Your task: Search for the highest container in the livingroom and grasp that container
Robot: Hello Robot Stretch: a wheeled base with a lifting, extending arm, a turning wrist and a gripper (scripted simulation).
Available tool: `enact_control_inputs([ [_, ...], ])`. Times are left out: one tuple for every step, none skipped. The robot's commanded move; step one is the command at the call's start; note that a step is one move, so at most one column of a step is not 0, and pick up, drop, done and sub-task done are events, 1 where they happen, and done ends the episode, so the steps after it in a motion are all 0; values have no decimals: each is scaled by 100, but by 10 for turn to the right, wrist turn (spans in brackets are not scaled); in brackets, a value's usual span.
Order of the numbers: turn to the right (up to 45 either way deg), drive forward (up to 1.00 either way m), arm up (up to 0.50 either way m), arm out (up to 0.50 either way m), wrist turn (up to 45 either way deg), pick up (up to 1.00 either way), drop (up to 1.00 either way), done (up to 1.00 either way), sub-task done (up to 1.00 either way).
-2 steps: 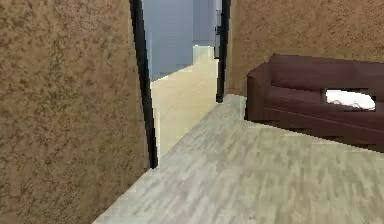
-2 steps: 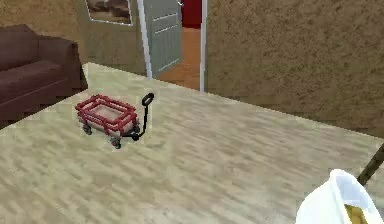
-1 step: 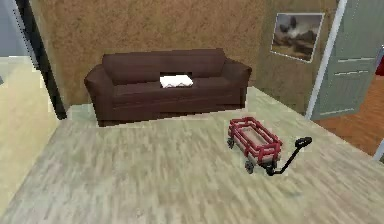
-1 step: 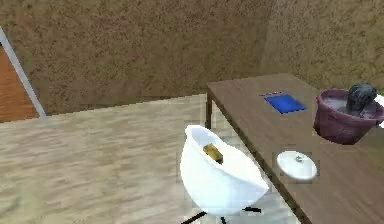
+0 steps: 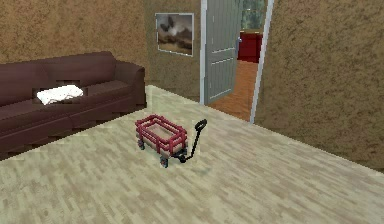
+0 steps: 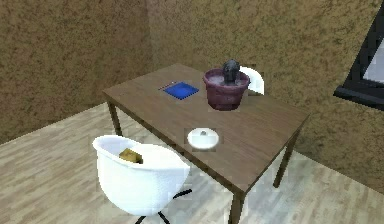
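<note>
Hand state cannot be told from these views. On the table (image 6: 262, 128) a maroon pot (image 6: 227, 90) stands near the far edge, rising well above the low white dish (image 6: 204, 138) by the near edge and the flat blue pad (image 6: 180, 91) toward the far left corner, so I judge it the likeliest target. A white chair (image 6: 140, 172) drawn up at the near edge's left probably forces a reach from farther right, and the red wagon (image 5: 162, 136) sits too low on the floor to compete.
</note>
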Motion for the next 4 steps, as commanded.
enact_control_inputs([
  [0,0,50,0,0,0,0,0,0],
  [0,0,34,0,0,0,0,0,0],
  [0,0,0,40,0,0,0,0,0],
  [0,0,0,0,450,0,0,0,0],
])
